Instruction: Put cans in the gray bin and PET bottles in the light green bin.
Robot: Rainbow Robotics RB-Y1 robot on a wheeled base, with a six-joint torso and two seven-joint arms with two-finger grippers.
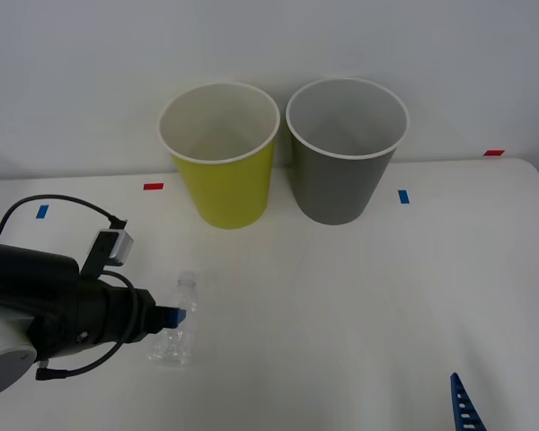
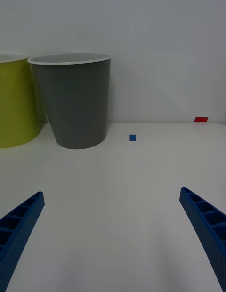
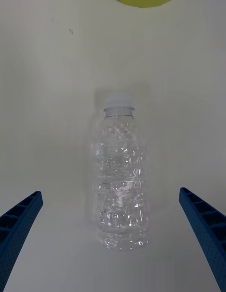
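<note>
A small clear PET bottle (image 1: pixel 176 325) (image 3: pixel 120 179) lies on its side on the white table, its pale cap pointing toward the light green bin (image 1: pixel 219 157) (image 2: pixel 14 103). My left gripper (image 1: pixel 166 316) (image 3: pixel 109 194) hovers open over the bottle, one blue finger on each side, not touching it. Just right of the green bin stands the gray bin (image 1: pixel 345 153) (image 2: pixel 75 101), upright at the back of the table. My right gripper (image 1: pixel 505 395) (image 2: pixel 111 193) rests open near the front right corner, holding nothing. Cans are out of view.
Small tape marks dot the table: red (image 1: pixel 153 187) and blue (image 1: pixel 42 212) at the left, blue (image 1: pixel 403 196) and red (image 1: pixel 493 153) at the right. A white wall rises right behind the bins. The two bins almost touch.
</note>
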